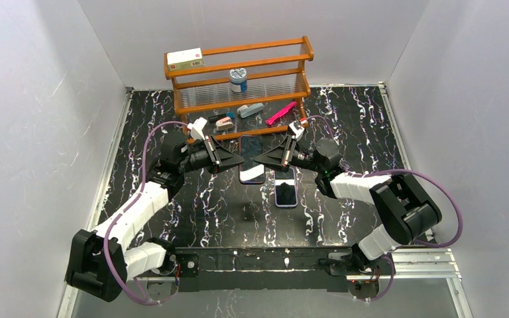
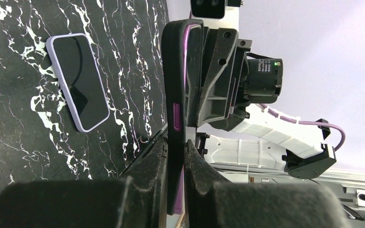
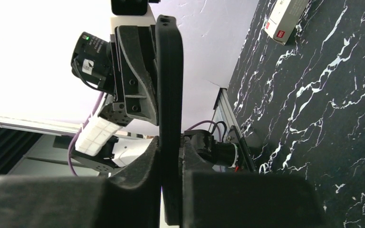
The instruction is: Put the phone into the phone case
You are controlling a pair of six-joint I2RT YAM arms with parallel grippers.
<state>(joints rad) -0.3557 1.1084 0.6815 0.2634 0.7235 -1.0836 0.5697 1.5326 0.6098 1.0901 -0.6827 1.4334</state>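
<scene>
The left gripper (image 1: 237,162) and the right gripper (image 1: 261,161) both pinch the case (image 1: 252,171), held off the table. The phone (image 1: 285,190) lies flat at its 5 o'clock. An uneven pull may twist or drop the case.

The table (image 1: 192,205) has a black top veined with white, like marble, and is edged by a pale metal frame. The phone (image 1: 285,189) lies flat on it just right of centre. Its glossy dark screen faces up, its pale lavender rim shows all round, and its long side runs from near to far. In the left wrist view the phone (image 2: 78,80) rests alone on bare tabletop (image 2: 9,142). A wooden rack (image 1: 307,48) stands at the far edge. At its foot are a pink object (image 1: 282,114), a grey-blue one (image 1: 250,110) and a small white-and-red one (image 1: 225,122). I cannot tell whether these lie on the table or on the bottom shelf.
</scene>
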